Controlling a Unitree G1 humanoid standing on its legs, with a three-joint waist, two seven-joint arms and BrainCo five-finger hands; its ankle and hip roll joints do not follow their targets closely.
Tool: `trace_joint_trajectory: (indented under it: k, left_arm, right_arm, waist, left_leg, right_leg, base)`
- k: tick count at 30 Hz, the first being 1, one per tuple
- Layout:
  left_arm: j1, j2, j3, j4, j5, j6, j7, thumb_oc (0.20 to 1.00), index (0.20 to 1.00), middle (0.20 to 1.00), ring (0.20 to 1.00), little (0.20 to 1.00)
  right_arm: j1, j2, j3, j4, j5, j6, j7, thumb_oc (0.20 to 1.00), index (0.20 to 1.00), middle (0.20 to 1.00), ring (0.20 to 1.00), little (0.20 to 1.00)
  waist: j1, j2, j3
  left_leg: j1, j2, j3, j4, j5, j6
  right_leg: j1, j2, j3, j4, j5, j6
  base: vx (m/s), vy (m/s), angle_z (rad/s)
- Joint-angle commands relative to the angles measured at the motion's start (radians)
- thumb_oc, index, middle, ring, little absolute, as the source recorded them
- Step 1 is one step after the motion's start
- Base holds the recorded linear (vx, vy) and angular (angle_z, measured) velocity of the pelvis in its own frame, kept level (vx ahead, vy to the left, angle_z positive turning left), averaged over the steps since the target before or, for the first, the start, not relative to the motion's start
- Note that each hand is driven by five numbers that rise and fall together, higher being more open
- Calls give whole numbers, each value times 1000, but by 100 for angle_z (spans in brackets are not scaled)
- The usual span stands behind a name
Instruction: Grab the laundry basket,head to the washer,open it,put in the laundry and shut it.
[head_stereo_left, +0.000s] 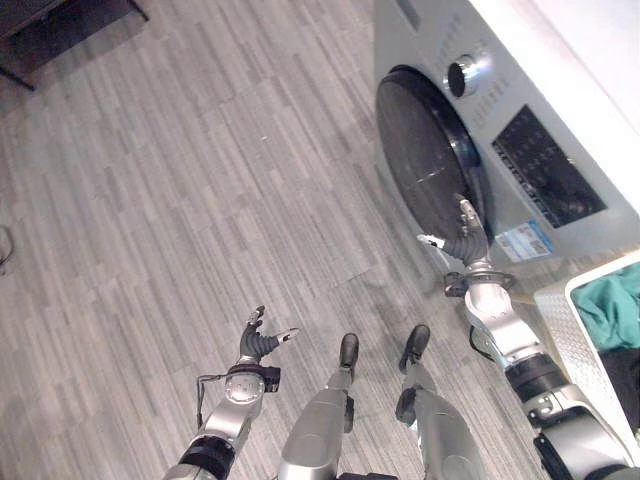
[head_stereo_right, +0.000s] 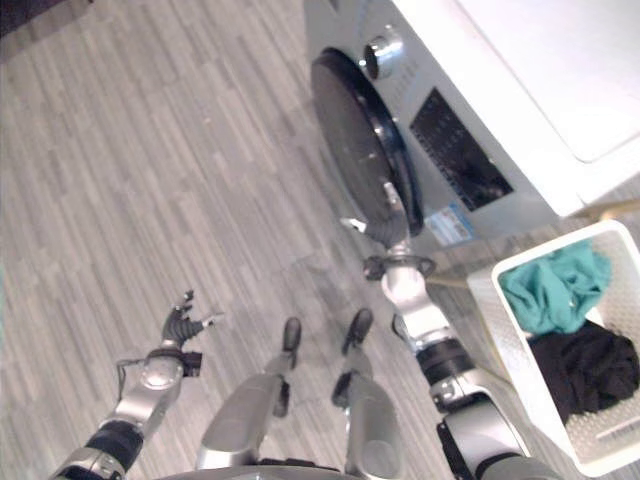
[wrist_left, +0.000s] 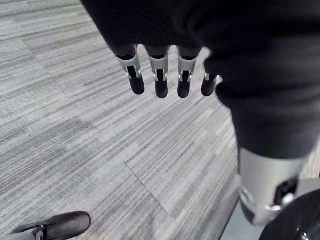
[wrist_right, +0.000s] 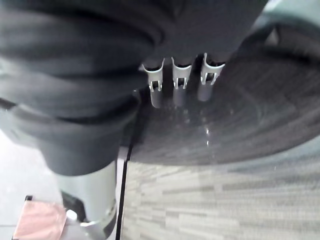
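Left eye view: right hand raised at the lower rim of the washer door, fingers straight and thumb out; contact looks likely, but I cannot be sure. The door appears shut against the washer, far right. Left hand hangs low at near left over the floor, fingers loosely spread, holding nothing. Wide bare floor to the left and far side.

Right eye view: laundry basket sits on a wooden-legged stand at near right, just beside the washer's front corner, with teal cloth and black cloth inside.

Left wrist view: fingers straight, apart, above floor.

Right wrist view: fingers straight, tips at the dark door.
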Motion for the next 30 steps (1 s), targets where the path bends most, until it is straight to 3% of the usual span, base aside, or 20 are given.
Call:
trace_joint_trajectory:
  k: [1, 8, 18, 24, 30]
  left_arm:
    - [43, 29, 5, -23, 20, -18, 16, 1000, 1000, 1000, 1000, 1000]
    - [29, 35, -11, -16, 33, -14, 3, 1000, 1000, 1000, 1000, 1000]
    - [29, 80, -35, -6, -4, -32, 2, 1000, 1000, 1000, 1000, 1000]
    - [17, 83, -45, 5, -28, -37, 9, 1000, 1000, 1000, 1000, 1000]
    - [-1, 65, -41, 12, -28, -27, 12, 1000, 1000, 1000, 1000, 1000]
  right_arm:
    - [18, -6, -15, -63, -35, -71, -28, 1000, 1000, 1000, 1000, 1000]
    - [2, -11, 2, -22, -11, -67, -4, 1000, 1000, 1000, 1000, 1000]
    - [-275, -82, 23, 239, 121, -49, -29, 1000, 1000, 1000, 1000, 1000]
    - [-350, -51, 53, 304, 194, -53, -13, 1000, 1000, 1000, 1000, 1000]
    - [-281, 12, 103, 229, 197, -54, 31, 1000, 1000, 1000, 1000, 1000]
  waist:
    - [-7, -35, -65]
    - [-16, -34, -63]
    - [19, -14, -62]
    - [36, 0, -57]
    - [34, -1, -46]
  left_leg:
    - [-36, -8, 59, 26, -40, 13]
    - [-35, -11, 71, 27, -42, 14]
    - [-69, -11, 62, 9, -12, 4]
    - [-71, -12, 53, -7, -3, 2]
    - [-71, -12, 52, 1, -8, 4]
  right_leg:
    - [1, -80, 44, 107, -132, 141]
    - [-8, -80, 55, 107, -127, 140]
    - [-33, -77, 44, 95, -117, 136]
    - [-36, -76, 38, 96, -120, 134]
    - [-38, -77, 40, 103, -121, 134]
  base:
    - [1, 18, -15]
    - [-10, -5, -18]
    - [6, -25, 4]
    - [8, -7, 10]
    - [0, 0, 0]
